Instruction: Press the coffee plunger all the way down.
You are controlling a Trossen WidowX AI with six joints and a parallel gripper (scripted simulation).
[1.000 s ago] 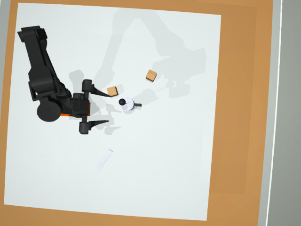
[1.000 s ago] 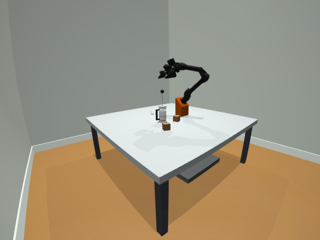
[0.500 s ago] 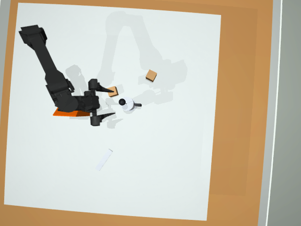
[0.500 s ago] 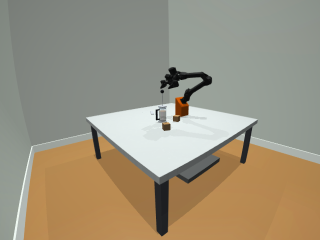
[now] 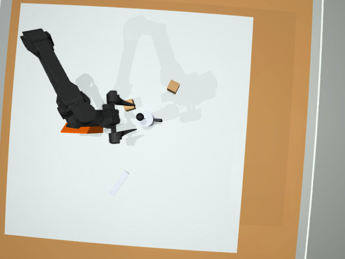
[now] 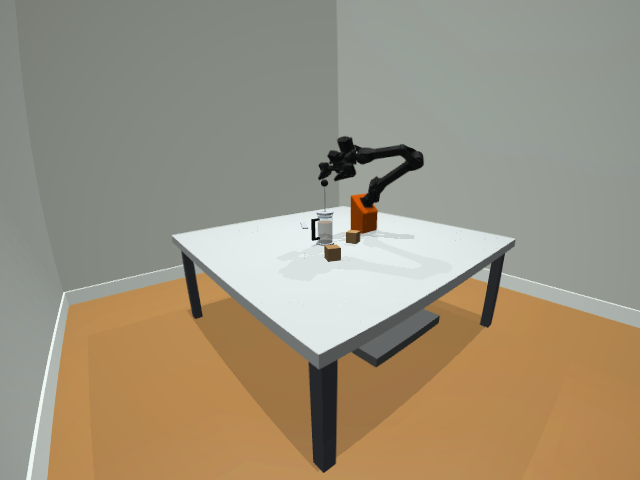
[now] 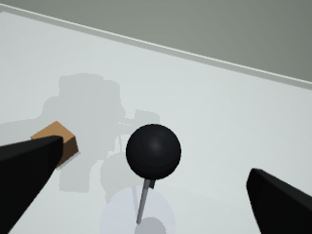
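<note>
The coffee press [image 5: 147,121] [image 6: 325,231] stands upright on the white table, its black handle [image 5: 158,120] [image 6: 313,229] pointing away from the robot base. Its plunger is up: the black ball knob [image 5: 139,116] [image 6: 324,182] [image 7: 153,151] sits on a thin rod high above the lid. My gripper [image 5: 136,117] [image 6: 328,178] [image 7: 156,161] is open and empty, tilted forward and down. Its fingertips are just short of the knob and a little above it. In the wrist view the knob shows between the two spread fingers, with no finger touching it.
A wooden block [image 5: 129,104] [image 6: 353,236] lies under one finger in the overhead view, near the press. Another wooden block [image 5: 173,86] [image 6: 332,253] [image 7: 56,133] lies farther from the base. A flat whitish bar [image 5: 119,183] [image 6: 303,225] lies to one side. The orange base [image 5: 83,129] [image 6: 363,213] carries the arm.
</note>
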